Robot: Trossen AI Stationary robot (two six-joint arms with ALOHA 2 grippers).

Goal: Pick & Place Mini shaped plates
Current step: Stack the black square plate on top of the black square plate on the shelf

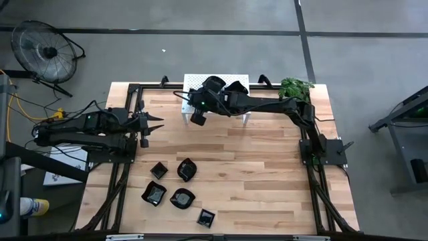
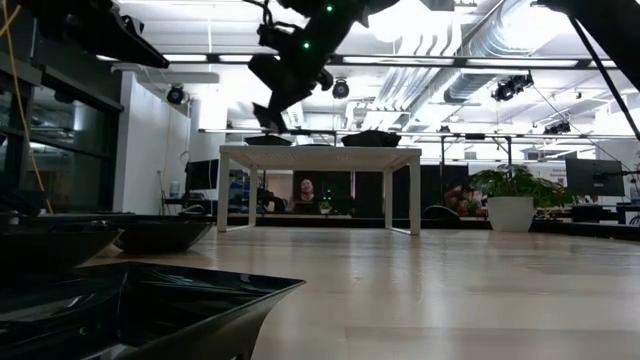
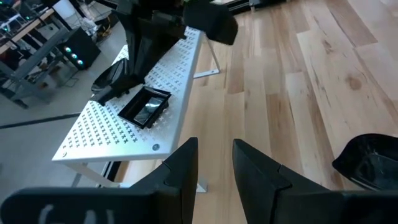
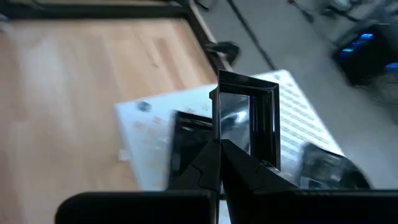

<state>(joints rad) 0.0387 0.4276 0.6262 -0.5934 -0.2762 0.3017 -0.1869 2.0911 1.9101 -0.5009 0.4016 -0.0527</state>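
Above the white perforated stand [image 1: 215,86] at the table's far edge, the high view shows the right gripper [image 1: 198,114] reached across, while the left gripper [image 1: 152,125] waits near the left edge. Five mini shaped plates [image 1: 175,189] lie loose on the wood near the front, and at least one more dark dish sits on the stand.

In the low view, the right gripper [image 2: 272,105] hangs just over the stand's top, where two dishes show in profile. The remaining descent looks short, so a slow, level lowering would suit.

In the left wrist view, the left gripper [image 3: 214,155] has its fingers parted and empty. A square plate [image 3: 145,107] lies flat on the stand, and another plate's rim shows on the wood nearby.

In the right wrist view, the right gripper [image 4: 219,144] is clamped on a square plate [image 4: 247,118] by one rim, so the dish stands on edge. Likely the best course is to tilt it flat over a bare patch, clear of the dishes already there, and release low. The plate is glossy black with a raised border, and probably slippery.
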